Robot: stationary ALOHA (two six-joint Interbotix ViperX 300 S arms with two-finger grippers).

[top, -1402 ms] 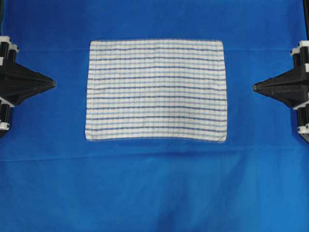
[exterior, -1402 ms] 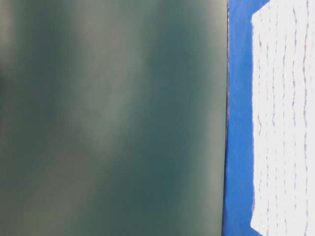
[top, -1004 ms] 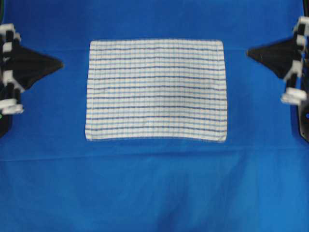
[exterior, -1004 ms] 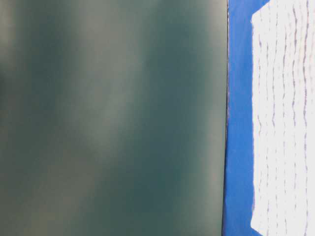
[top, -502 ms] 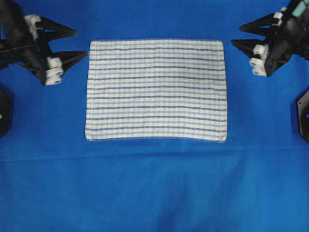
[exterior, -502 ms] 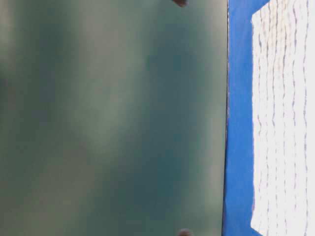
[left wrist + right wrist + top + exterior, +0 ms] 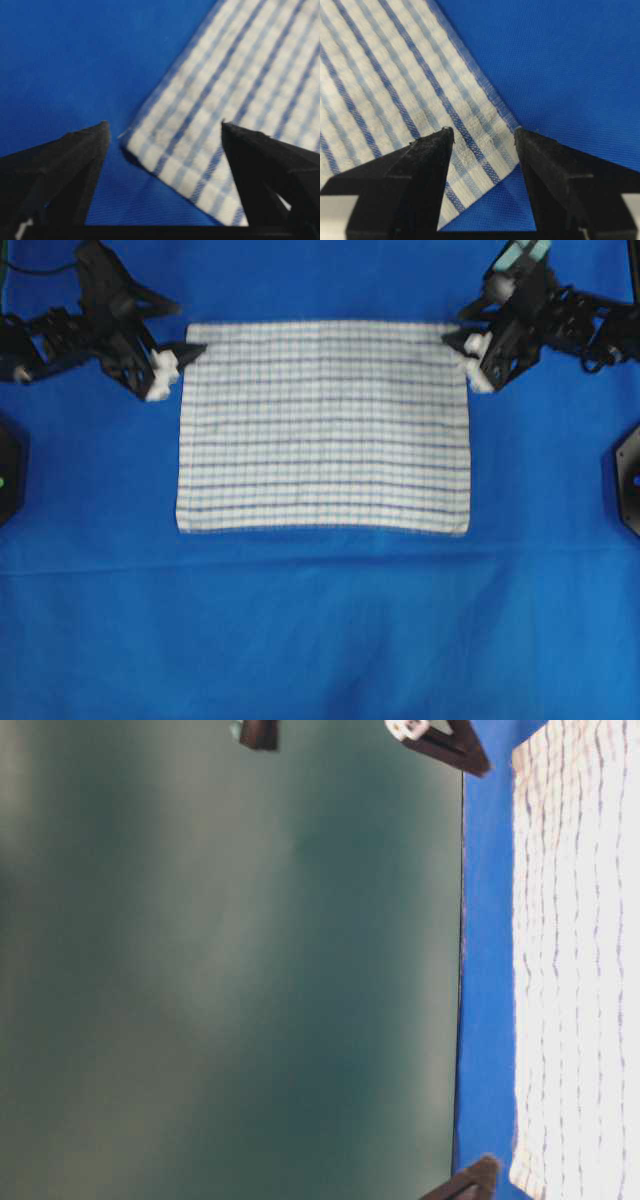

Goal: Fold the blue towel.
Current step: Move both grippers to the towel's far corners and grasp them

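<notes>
The blue towel (image 7: 322,426), white with thin blue stripes, lies flat and unfolded on the blue covering. My left gripper (image 7: 192,330) is open at its far left corner. In the left wrist view that corner (image 7: 165,150) sits between the spread fingers of the left gripper (image 7: 164,125), which grip nothing. My right gripper (image 7: 452,326) is open at the far right corner. In the right wrist view the towel's corner (image 7: 485,150) lies between the parted tips of the right gripper (image 7: 484,130). In the table-level view the towel (image 7: 580,960) shows at the right.
A plain blue table covering (image 7: 320,640) spreads under everything, with soft creases toward the near side. Black arm bases sit at the left edge (image 7: 8,465) and right edge (image 7: 625,475). A blurred dark-green surface (image 7: 230,960) fills most of the table-level view.
Both grippers were shut at the towel's sides. They have opened and swung up to its two far corners. The towel has not moved.
</notes>
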